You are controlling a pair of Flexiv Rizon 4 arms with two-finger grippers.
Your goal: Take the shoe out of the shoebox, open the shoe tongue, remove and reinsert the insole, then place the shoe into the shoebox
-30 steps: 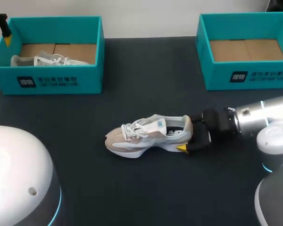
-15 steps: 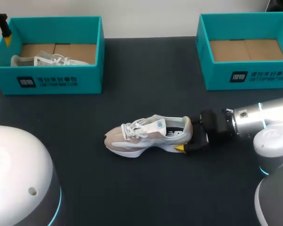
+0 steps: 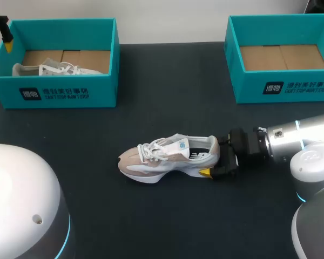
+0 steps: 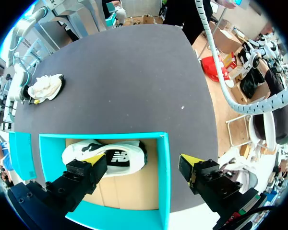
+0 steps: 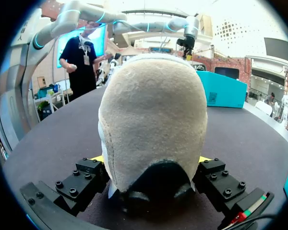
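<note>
**Head view.** The shoe is standing on its sole in the middle of the table, toe toward the left arm's side and well apart from both boxes. The right gripper is meeting it at the heel. The right shoebox is showing only its cardboard floor. The left shoebox is holding a second shoe.

**Left wrist view.** The left gripper is hanging above the left shoebox, fingers spread wide and holding nothing.

**Right wrist view.** The right gripper's fingers are pressing on the heel from both sides, pinching the shoe.

**Procedure (judged).** The shoe is out of its box, so opening the tongue is the step in hand.
- Use the right gripper as a clamp, holding the heel flat so the shoe is neither tipping nor sliding.
- Bring the left gripper to the tongue's free edge, clear of the laces.
- Pull the tongue up and toward the toe.
</note>
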